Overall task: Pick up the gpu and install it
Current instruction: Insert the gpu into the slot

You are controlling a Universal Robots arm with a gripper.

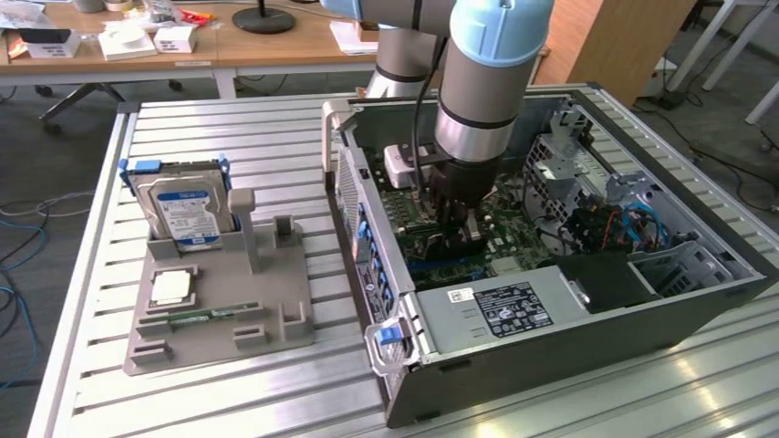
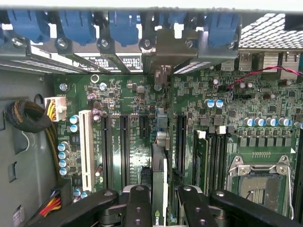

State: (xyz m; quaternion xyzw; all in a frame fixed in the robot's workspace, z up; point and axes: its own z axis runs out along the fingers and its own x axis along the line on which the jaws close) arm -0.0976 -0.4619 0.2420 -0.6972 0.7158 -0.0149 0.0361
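Claw: the gripper (image 2: pixel 161 198) is seen clamped on the gpu (image 2: pixel 159 165), which is held edge-on between the two fingers.
Gpu position: it is held inside the computer case (image 1: pixel 585 365), over the motherboard (image 2: pixel 132 94), in line with the dark expansion slots (image 2: pixel 124 142). Whether its lower edge is seated cannot be told.
Risk, misalignment: if the card is off the slot line, its edge could be pressed onto the slot wall or the board.
Risk, bracket: the silvery end could be caught on the rear panel under the blue latches (image 2: pixel 75 23), and the card tilted in the grip.
Risk, neighbours: the small capacitors (image 2: pixel 215 102) beside the slots could be struck.
Case contents: motherboard, power supply (image 1: pixel 505 306), cables.
Grey holder (image 1: pixel 219 338): a hard drive (image 1: pixel 185 210) is stood upright in it, and a memory stick (image 1: pixel 201 315) is laid flat.
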